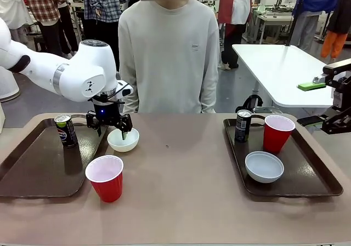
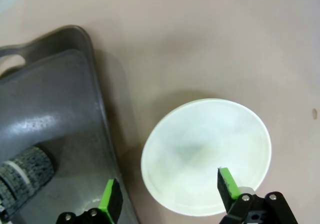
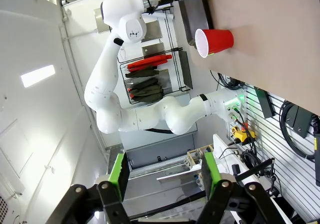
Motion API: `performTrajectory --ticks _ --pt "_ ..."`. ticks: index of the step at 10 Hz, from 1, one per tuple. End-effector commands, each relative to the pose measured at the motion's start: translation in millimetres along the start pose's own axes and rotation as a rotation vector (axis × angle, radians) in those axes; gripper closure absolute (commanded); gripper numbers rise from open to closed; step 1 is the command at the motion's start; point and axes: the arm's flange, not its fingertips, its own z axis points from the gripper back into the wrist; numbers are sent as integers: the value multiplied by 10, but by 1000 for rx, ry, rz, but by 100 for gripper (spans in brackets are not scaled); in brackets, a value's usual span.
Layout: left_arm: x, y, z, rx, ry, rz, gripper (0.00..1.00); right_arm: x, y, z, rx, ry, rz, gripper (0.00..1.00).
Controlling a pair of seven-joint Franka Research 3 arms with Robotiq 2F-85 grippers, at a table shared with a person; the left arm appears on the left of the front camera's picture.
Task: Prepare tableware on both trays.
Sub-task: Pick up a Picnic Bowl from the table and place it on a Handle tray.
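A: Where is the left gripper (image 1: pixel 122 131)?

B: It is spread wide over the bowl (image 1: pixel 123 139) just right of the left tray (image 1: pixel 33 172), one finger (image 2: pixel 228 182) inside the rim, nothing clamped yet. The right gripper (image 3: pixel 162 174) is held unclenched and empty.

A: What might be spoiled?

B: The bowl could be tipped if the thin rim is pinched badly.

A: Counts?

B: Two trays, two bowls, two cans, two cups are seen.
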Motion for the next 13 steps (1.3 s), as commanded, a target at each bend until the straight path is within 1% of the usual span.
performTrajectory --ticks 1,2,3,4,5,6,8,9,11,13 --pt "52 -58 6 -21 38 -18 54 -16 -32 28 -14 14 12 24" --pt "51 -71 -35 -6 57 -16 54 -16 -32 28 -14 14 12 24" --pt "40 -80 -61 -6 59 -11 100 -16 -32 28 -14 14 12 24" --pt "23 -82 -57 -4 59 -9 56 -16 -32 28 -14 14 12 24" --pt "43 -78 -32 1 55 -13 69 -16 -32 28 -14 14 12 24" --pt "33 -74 -7 3 57 -7 100 -16 -32 28 -14 14 12 24" --pt "-67 -37 141 8 45 -6 100 -16 -32 28 -14 14 12 24" --pt "-115 38 335 -13 14 -12 100 -16 -32 28 -14 14 12 24" --pt "-329 207 659 -23 -32 -27 100 -16 -32 28 -14 14 12 24" --pt "-491 472 1075 -31 -69 -36 100 -16 -32 28 -14 14 12 24"
